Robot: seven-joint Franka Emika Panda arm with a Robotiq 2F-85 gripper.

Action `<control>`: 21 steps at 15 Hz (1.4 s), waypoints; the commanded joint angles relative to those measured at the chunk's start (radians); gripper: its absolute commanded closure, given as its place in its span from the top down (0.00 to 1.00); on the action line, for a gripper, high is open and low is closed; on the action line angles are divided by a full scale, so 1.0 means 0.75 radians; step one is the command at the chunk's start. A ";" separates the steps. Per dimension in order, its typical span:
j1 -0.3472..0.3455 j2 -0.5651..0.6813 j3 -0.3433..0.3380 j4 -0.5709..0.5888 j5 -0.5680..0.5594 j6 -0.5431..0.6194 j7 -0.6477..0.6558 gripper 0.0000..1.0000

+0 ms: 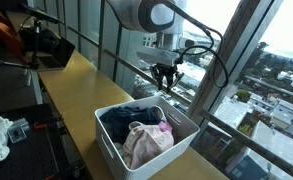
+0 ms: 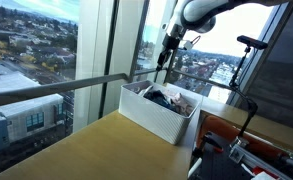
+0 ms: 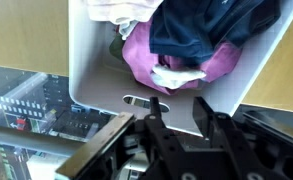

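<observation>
White plastic bin (image 1: pixel 110 150) brims with navy, pink and cream clothes (image 1: pixel 141 130).

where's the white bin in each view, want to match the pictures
Exterior view: the white bin sits lower centre on the wooden table, just below the gripper.
Exterior view: the bin is at centre, beside the window.
Wrist view: the bin's wall fills the upper half, above the gripper.
Shared landmark: the dark blue garment inside the bin.
</observation>
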 commanded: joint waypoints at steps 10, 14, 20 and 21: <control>0.213 -0.058 0.062 -0.261 -0.040 0.065 0.122 1.00; 0.232 -0.024 0.072 -0.330 -0.032 0.114 0.143 1.00; 0.243 0.036 0.084 -0.409 -0.035 0.184 0.156 1.00; 0.241 0.048 0.083 -0.416 -0.036 0.196 0.155 1.00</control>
